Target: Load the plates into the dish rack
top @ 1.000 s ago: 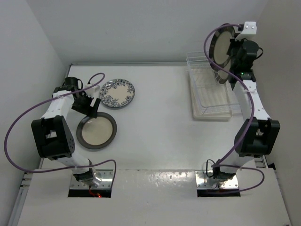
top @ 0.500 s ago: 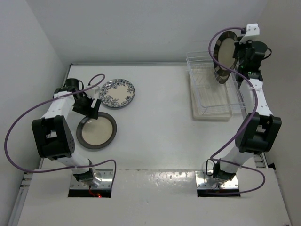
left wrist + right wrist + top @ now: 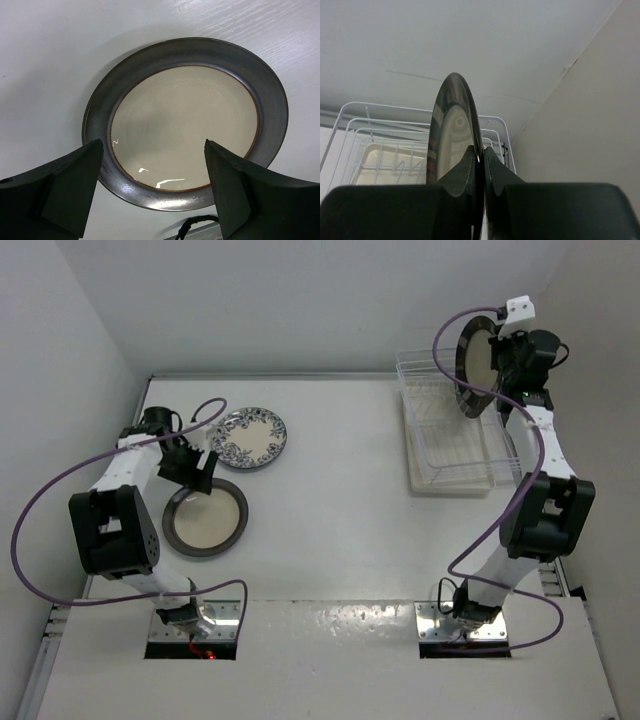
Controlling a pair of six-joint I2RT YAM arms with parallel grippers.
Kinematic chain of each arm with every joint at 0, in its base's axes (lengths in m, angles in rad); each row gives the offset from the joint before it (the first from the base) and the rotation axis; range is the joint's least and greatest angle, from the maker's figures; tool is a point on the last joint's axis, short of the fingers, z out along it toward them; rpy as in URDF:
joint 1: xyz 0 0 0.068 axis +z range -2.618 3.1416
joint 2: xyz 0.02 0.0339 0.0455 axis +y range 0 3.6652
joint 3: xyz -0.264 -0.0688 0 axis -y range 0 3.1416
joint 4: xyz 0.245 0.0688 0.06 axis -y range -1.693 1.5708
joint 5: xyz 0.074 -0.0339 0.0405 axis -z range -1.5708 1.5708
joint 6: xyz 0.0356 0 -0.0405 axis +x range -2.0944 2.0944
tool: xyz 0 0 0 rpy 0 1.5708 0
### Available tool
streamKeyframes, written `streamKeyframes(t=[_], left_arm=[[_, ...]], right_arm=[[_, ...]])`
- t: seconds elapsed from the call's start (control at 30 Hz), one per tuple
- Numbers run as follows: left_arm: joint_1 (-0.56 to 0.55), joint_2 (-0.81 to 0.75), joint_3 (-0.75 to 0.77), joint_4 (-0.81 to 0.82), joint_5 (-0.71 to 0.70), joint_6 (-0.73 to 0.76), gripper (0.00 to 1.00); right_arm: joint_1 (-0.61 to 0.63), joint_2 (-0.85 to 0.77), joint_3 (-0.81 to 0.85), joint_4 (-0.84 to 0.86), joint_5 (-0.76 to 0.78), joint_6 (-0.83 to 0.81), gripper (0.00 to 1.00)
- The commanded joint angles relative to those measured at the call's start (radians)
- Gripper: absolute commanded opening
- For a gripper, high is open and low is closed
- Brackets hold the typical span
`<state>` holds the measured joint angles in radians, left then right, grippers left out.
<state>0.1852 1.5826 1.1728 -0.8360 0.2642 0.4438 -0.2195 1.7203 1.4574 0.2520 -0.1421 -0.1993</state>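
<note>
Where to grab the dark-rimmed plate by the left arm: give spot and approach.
Take the dark-rimmed plate by its rim, probably at the edge nearest the left gripper, coming from above: one finger inside the sloped rim, one outside. It lies flat on the table, so only the raised rim offers a lip.

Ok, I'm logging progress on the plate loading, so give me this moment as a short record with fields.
right gripper: shut on dark-rimmed plate, held on edge above dish rack
left gripper: open, over second dark-rimmed plate flat on table
floral plate: flat on table, just behind it
dish rack: no plate seen inside
</note>
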Motion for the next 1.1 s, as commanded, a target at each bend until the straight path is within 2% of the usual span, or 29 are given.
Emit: streamKeyframes(t=[0.0, 0.1, 0.73, 0.87, 0.9, 1.07], left_arm=[[-0.013, -0.03, -0.002, 0.003, 0.007, -0.014, 0.87], [-0.013, -0.03, -0.002, 0.003, 0.007, -0.024, 0.87], [-0.013, -0.012, 0.016, -0.006, -0.002, -0.024, 0.87], [-0.023, -0.003, 0.027, -0.006, -0.002, -0.024, 0.87], [-0.023, -0.003, 0.027, -0.006, -0.002, -0.024, 0.87], [-0.023, -0.003, 0.027, -0.006, -0.002, -0.024, 0.87]], right_arm=[[0.023, -0.048, 0.041, 0.236, 0.004, -0.086, 0.0], [0.065, -0.059, -0.023, 0.26, 0.016, -0.169, 0.0], [0.101, -0.01, -0.158, 0.312, 0.141, -0.097, 0.0], [0.149, 0.013, -0.2, 0.413, 0.283, -0.17, 0.0], [0.169, 0.016, -0.2, 0.441, 0.361, -0.178, 0.0], [0.203, 0.019, -0.213, 0.547, 0.458, -0.225, 0.0]])
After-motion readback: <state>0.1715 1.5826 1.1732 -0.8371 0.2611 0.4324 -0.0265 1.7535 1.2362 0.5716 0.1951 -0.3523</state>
